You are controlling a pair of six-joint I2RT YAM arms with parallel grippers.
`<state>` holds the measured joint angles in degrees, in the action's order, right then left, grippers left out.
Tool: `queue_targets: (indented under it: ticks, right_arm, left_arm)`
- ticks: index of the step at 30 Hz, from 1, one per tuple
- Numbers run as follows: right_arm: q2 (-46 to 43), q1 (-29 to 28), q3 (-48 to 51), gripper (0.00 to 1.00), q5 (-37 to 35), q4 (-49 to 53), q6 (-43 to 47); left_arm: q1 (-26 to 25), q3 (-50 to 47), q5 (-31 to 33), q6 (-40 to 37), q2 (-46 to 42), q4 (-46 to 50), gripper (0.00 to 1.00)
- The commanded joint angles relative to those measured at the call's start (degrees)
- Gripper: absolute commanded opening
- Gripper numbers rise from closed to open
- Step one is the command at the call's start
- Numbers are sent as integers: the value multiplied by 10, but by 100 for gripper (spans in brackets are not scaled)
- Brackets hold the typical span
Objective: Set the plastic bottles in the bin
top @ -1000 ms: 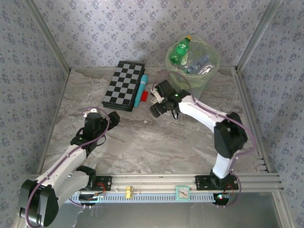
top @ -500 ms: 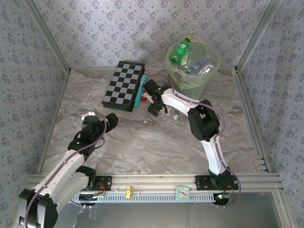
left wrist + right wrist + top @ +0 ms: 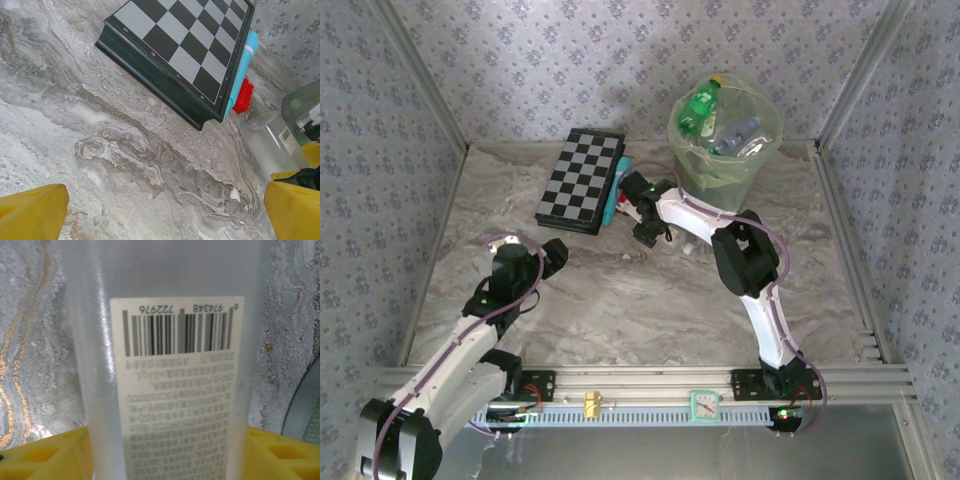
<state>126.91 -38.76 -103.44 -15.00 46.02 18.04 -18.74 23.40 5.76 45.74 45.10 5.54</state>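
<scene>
A frosted plastic bottle point(image 3: 170, 365) with a white barcode label lies on the marble table next to the red block; the left wrist view also catches this bottle point(image 3: 267, 145). My right gripper point(image 3: 645, 222) is down over it. In the right wrist view the right gripper point(image 3: 167, 452) has a yellow finger point(image 3: 45, 452) on each side of the bottle. The bin point(image 3: 725, 172) stands at the back right and holds a green bottle point(image 3: 700, 105) and clear bottles point(image 3: 740, 130). My left gripper point(image 3: 555, 255) hovers open over bare table, and the left gripper point(image 3: 165, 210) has nothing between its fingers.
A folded checkerboard point(image 3: 580, 180) lies at the back centre with a cyan tube point(image 3: 616, 190) along its right edge and a red block point(image 3: 624, 201) beside that. Aluminium frame rails and patterned walls close in the table on all sides.
My right arm has come down to the bottle by the red block, and its jaws have narrowed onto it. The left arm has stayed still.
</scene>
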Motion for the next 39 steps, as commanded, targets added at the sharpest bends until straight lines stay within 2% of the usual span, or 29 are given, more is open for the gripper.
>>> queue_targets:
  ticks: [1, 3, 7, 11, 20, 26, 33, 39]
  right_arm:
    - [11, -4, -5, 66, 21, 15, 0]
    - [11, -3, 0, 64, 24, 9, -4]
    - [5, -6, 4, 51, 27, 3, -8]
    - [-27, -6, 10, 45, 56, -6, -18]
    - [-195, 16, 63, 42, 233, -86, -66]
    - [-293, 66, 73, 41, 352, -153, -142]
    - [-376, 144, 66, 40, 398, -233, -270]
    - [-417, 213, 67, 40, 345, -299, -359]
  left_arm:
    - [3, 2, -1, 5, -6, -1, 100]
    - [3, 1, -1, 5, -9, 1, 100]
    - [3, -1, 2, 3, -17, 8, 100]
    - [4, -5, 9, 3, -25, 13, 100]
    - [6, -13, 11, 7, -21, 0, 100]
    - [8, -15, 6, 7, -7, -16, 100]
    - [8, -16, 0, 8, 8, -33, 100]
    - [8, -13, -7, 11, 19, -43, 100]
